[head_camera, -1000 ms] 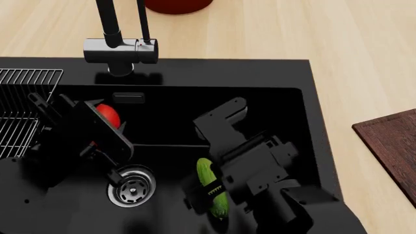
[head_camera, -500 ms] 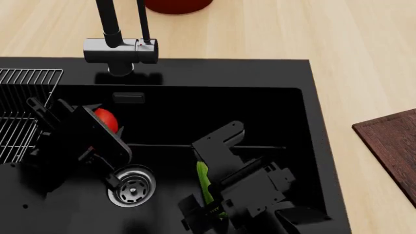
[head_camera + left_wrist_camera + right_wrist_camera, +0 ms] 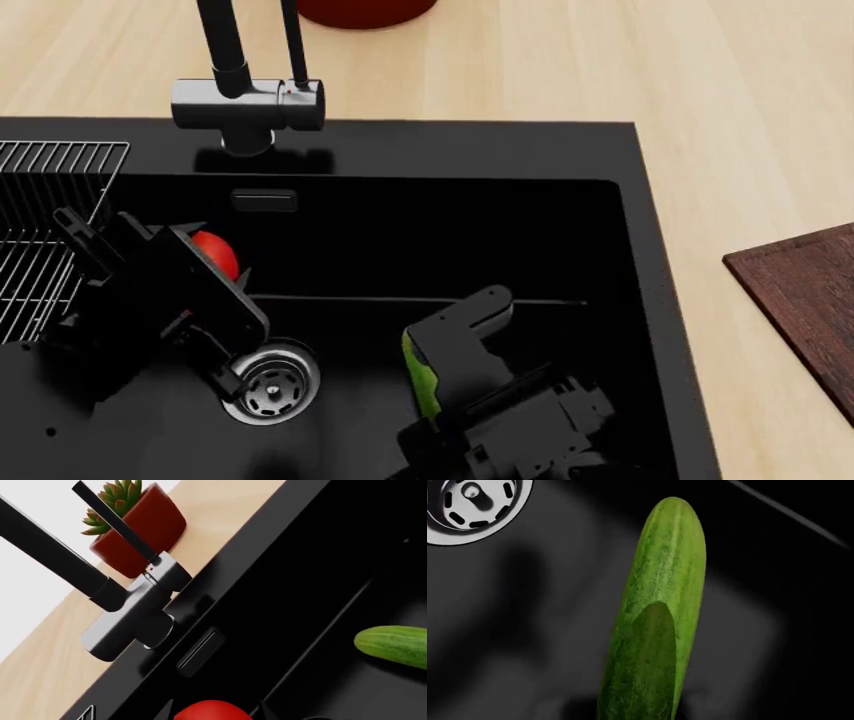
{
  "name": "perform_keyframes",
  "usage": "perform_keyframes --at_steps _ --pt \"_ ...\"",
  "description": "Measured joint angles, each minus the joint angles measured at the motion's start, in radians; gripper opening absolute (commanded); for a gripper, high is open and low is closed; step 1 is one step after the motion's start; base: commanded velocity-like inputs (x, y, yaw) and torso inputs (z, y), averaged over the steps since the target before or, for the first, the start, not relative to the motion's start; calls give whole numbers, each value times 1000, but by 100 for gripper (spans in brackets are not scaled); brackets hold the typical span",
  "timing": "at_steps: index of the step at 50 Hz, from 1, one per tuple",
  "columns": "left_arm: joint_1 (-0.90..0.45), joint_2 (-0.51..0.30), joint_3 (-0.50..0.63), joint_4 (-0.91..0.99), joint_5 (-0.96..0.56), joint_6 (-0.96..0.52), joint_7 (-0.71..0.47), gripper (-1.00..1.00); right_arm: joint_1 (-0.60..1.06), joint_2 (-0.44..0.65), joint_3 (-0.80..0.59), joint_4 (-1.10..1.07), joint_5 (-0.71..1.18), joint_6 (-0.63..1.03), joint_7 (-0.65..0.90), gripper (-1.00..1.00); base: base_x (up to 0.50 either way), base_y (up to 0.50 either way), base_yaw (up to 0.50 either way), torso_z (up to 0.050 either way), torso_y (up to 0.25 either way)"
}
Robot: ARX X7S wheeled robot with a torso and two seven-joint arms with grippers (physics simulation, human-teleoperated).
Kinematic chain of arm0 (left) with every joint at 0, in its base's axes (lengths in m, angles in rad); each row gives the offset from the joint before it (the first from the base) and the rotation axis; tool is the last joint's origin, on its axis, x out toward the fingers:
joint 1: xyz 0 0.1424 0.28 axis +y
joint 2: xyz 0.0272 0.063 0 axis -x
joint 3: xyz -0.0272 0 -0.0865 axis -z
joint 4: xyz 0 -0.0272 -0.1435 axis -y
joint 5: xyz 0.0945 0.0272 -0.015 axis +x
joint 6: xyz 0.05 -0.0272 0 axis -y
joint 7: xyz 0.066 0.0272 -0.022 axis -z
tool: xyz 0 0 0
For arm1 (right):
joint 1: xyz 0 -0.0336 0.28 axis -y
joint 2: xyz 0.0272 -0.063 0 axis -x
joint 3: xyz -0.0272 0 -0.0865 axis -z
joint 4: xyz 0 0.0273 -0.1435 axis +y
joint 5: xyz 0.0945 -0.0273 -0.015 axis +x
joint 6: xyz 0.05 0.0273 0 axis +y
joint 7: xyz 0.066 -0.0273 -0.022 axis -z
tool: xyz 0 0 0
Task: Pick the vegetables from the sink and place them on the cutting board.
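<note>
The red tomato (image 3: 218,254) peeks out behind my left gripper (image 3: 198,264) at the left of the black sink (image 3: 587,215). In the left wrist view the tomato (image 3: 212,710) sits between the dark fingers, which are shut on it. The green cucumber (image 3: 419,378) lies on the sink floor right of the drain (image 3: 274,385), half covered by my right gripper (image 3: 447,372). That gripper hangs open close over it. The cucumber (image 3: 660,605) fills the right wrist view lengthwise, and the dark fingertips show at the bottom edge on either side of it. The reddish-brown cutting board (image 3: 807,305) lies on the counter at the right edge.
A black faucet (image 3: 247,100) stands at the sink's back rim. A wire rack (image 3: 47,225) hangs at the sink's left. A red pot (image 3: 363,8) holding a succulent (image 3: 110,505) stands behind the faucet. Pale wooden counter (image 3: 694,70) surrounds the sink.
The right gripper has dropped lower and nearer to me, covering more of the cucumber. The left gripper and the tomato have shifted slightly toward me together.
</note>
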Motion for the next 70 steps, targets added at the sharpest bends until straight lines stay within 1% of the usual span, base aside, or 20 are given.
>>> perform_keyframes --at_steps 13,32,40,52,60,70 --pt "1 1 3 4 -1 -1 -2 -100 -4 -2 19 12 21 -3 16 -100 1 0 0 0 0" --pt "23 2 -13 5 -21 99 -16 -100 34 -2 18 30 -13 -75 51 -100 0 0 0 0 0" --pt "25 8 -21 3 -30 108 -23 -100 61 0 17 34 -31 -92 39 -100 0 0 0 0 250" --pt "20 15 -32 13 -33 93 -39 -100 88 130 26 -225 -27 -66 142 -100 -2 0 0 2 250" --pt "17 19 -35 15 -36 85 -45 -100 96 199 30 -357 -18 -48 198 -100 0 0 0 3 250" --pt "12 26 -36 14 -24 79 -69 -100 104 261 45 -466 1 -23 251 -100 -435 -52 0 2 14"
